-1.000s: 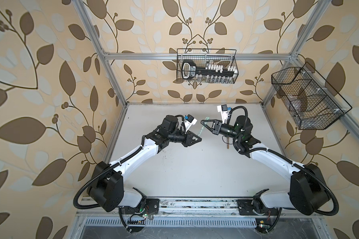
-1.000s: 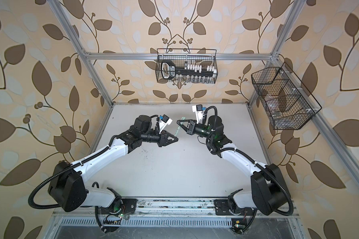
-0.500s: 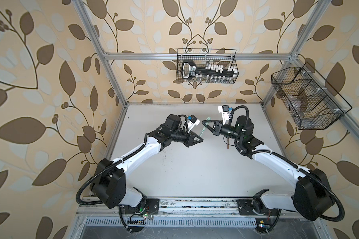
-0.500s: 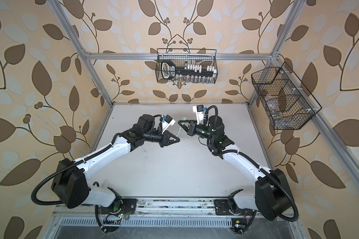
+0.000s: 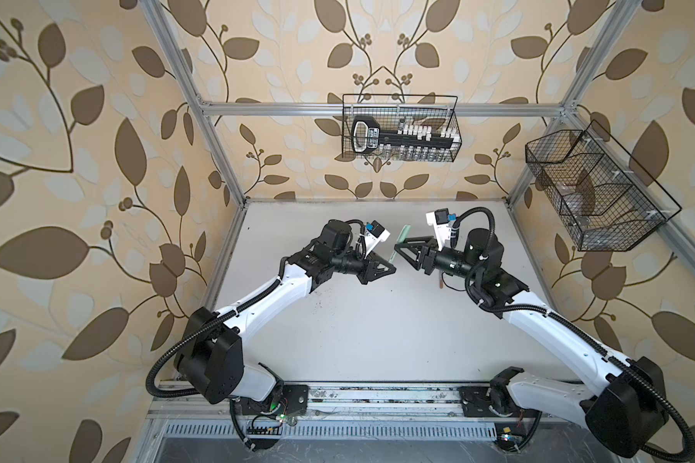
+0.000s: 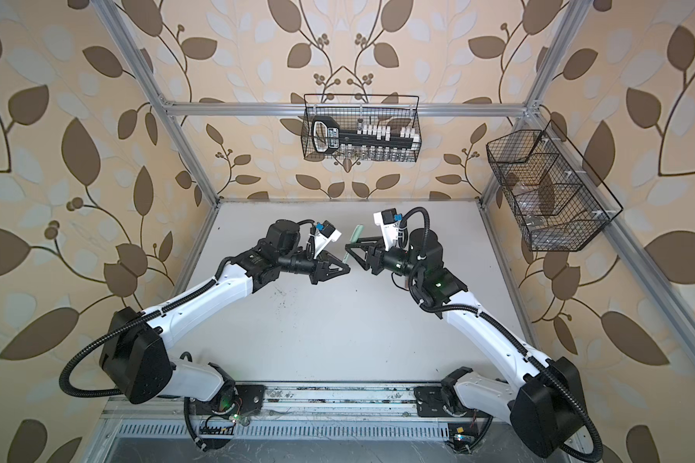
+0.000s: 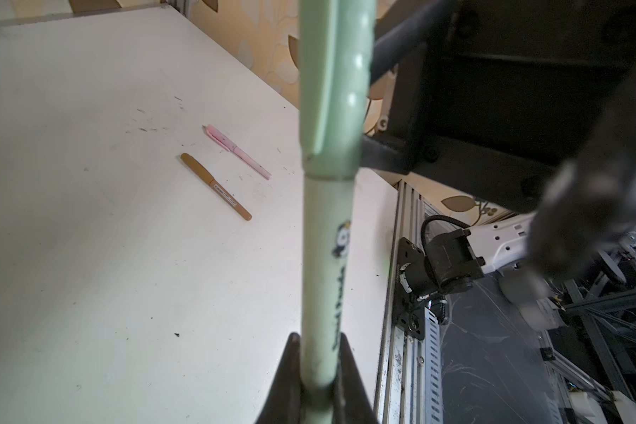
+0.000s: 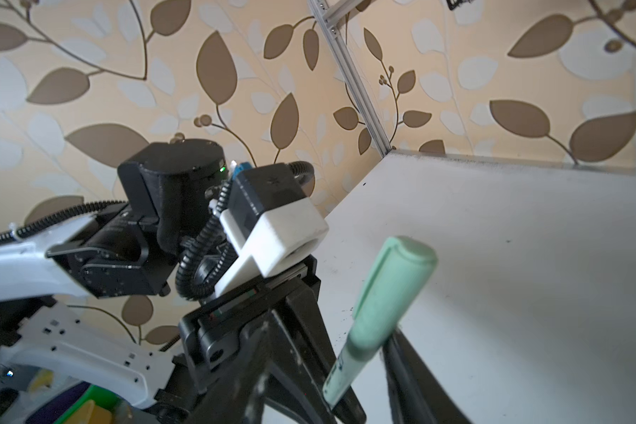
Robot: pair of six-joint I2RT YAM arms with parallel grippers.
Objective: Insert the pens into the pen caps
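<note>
Left gripper [image 7: 318,370] pinches the light, stiff, slick pale green plastic pen [image 7: 325,257] on its barrel, the right spot. Its green cap [image 7: 333,91] looks seated. Right gripper [image 5: 398,248] gapes, empty.

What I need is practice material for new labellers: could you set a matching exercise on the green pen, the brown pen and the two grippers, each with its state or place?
Things:
1 green pen
2 brown pen
3 left gripper
4 right gripper

States or places:
A open
B lying on the table
C shut on a pen
D held in the air

Pairs: 1-D, 2-B, 3-C, 4-A
</note>
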